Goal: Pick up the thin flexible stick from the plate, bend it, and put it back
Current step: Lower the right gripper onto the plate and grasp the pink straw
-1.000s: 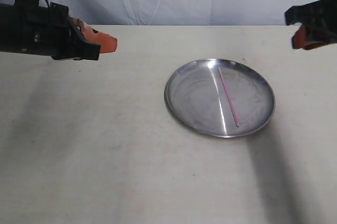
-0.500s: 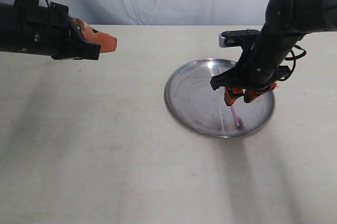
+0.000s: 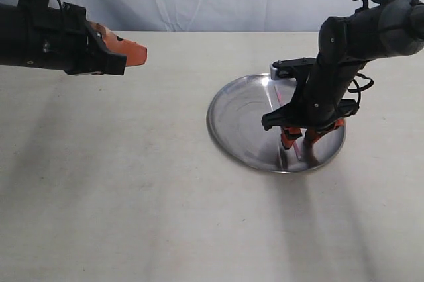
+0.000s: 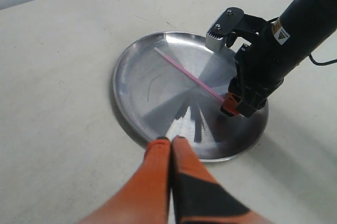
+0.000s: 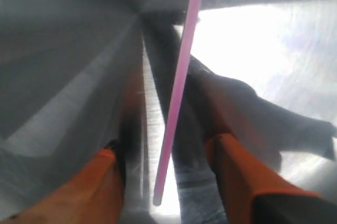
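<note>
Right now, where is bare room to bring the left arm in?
Bare: the table left of and in front of the plate, and the plate's left half. Crowded: its right half, where the right gripper sets its fingers astride the stick.

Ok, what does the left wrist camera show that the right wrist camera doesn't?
Only the left wrist view: the whole round shiny silver metal plate on the beige table, the black right arm over it, and the left gripper, orange fingers pressed shut. Only the right wrist view: the right gripper open, its orange fingertips either side of one end of the thin pink flexible stick, not touching it. Both: that stick lying straight on the plate.
</note>
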